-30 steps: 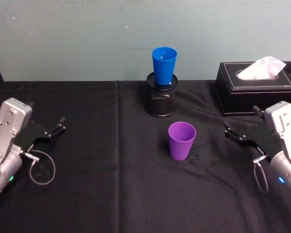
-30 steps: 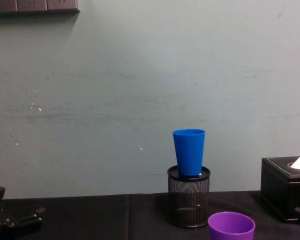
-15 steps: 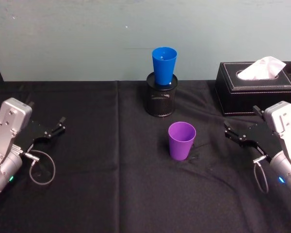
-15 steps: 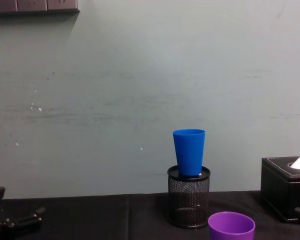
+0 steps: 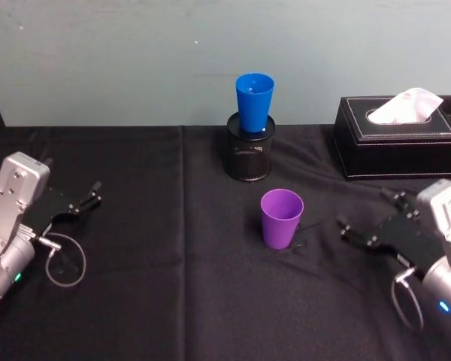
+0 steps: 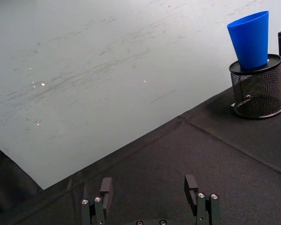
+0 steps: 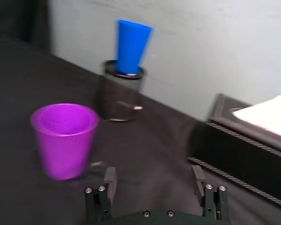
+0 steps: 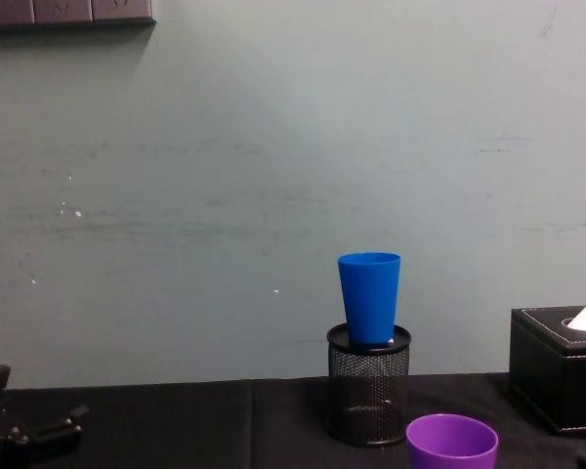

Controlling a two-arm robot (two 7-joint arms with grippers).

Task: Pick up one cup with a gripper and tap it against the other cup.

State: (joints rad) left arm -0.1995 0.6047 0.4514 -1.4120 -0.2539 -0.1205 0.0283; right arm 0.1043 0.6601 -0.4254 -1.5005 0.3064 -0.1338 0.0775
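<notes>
Right claw [image 5: 370, 212], released, has slid frame-left toward the purple tapered plastic tumbler [image 5: 281, 218], nearing a grasp; left claw [image 6: 148, 186] idle, released.

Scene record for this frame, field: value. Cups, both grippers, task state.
purple cup: upright on the black cloth, mid-table, not gripped
blue cup: upright, base set in the top of the mesh pen holder, behind the purple cup
right gripper: open, low over the cloth, to the purple cup's right, apart from it
left gripper: open, parked at the table's left side, far from both cups
tissue box: back right, untouched
task state: no cup picked up yet
</notes>
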